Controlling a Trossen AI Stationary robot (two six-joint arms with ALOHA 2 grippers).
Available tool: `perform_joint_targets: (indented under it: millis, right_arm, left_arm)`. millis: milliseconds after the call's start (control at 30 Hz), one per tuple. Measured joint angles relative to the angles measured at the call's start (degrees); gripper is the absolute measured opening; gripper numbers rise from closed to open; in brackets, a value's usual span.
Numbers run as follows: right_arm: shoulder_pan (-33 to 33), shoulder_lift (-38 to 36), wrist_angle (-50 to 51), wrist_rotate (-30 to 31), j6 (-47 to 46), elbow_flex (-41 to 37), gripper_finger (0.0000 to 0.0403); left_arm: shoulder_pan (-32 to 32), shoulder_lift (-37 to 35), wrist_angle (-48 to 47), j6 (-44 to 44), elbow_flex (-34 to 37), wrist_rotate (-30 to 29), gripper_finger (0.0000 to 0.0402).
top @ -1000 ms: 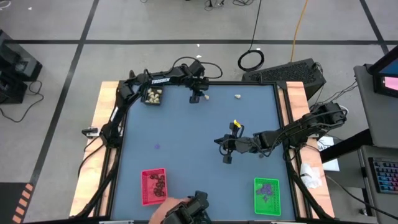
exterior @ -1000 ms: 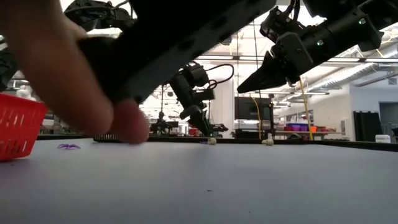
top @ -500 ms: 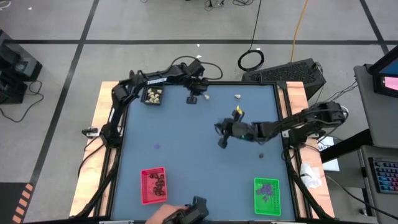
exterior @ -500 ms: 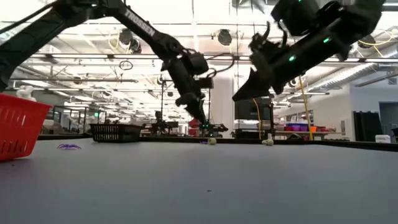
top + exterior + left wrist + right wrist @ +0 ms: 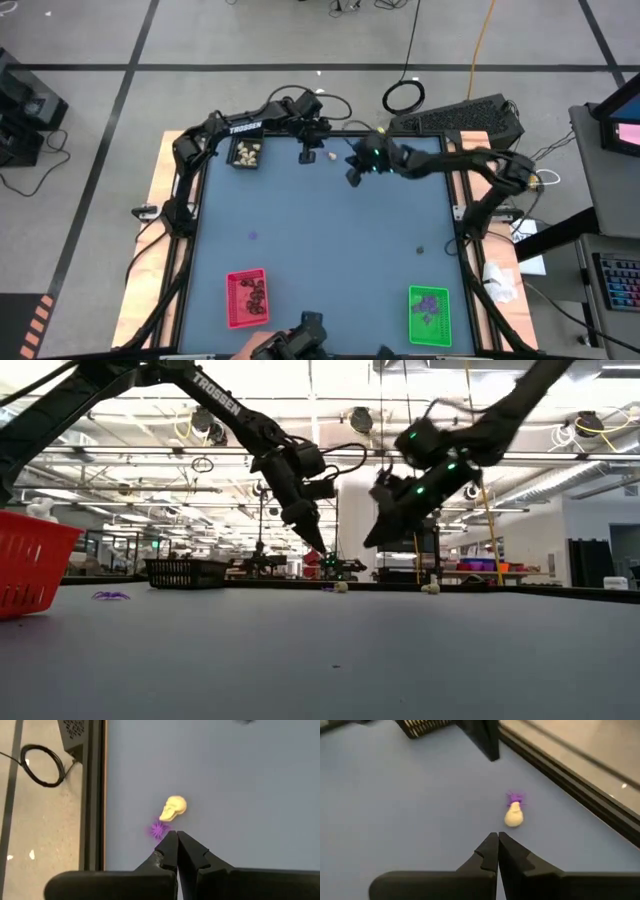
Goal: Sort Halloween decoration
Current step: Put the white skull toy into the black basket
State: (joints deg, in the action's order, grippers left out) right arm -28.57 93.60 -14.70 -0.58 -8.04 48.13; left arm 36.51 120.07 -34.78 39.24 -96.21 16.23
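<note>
A: Halloween decoration pieces are mostly binned already: cream lumps fill the black tray (image 5: 246, 153) at the table's far-left corner, dark ones the red tray (image 5: 247, 298) on the near edge, purple bits the green tray (image 5: 429, 312) at the near-right corner.

B: What's loose?

A: A cream skull (image 5: 174, 807) touching a purple spider (image 5: 158, 829) near the far edge, another cream lump (image 5: 430, 588) beside them, and one purple bit (image 5: 251, 237) toward the left edge.

B: And the arms?

A: The left gripper (image 5: 177, 839) hangs just above the skull, fingers pressed together, empty. The right gripper (image 5: 498, 840), likewise closed and empty, points at the same pair, probably converging on that cluster.
</note>
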Motion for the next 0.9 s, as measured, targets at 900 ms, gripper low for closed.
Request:
perform_joint_targets:
  millis: [900]
  right_arm:
    - [-8.65,21.15,6.00,-11.27,1.21,18.04,0.0000]
  left_arm:
    - [2.05,0.02,0.16,-1.45,0.00,-0.37,0.0000]
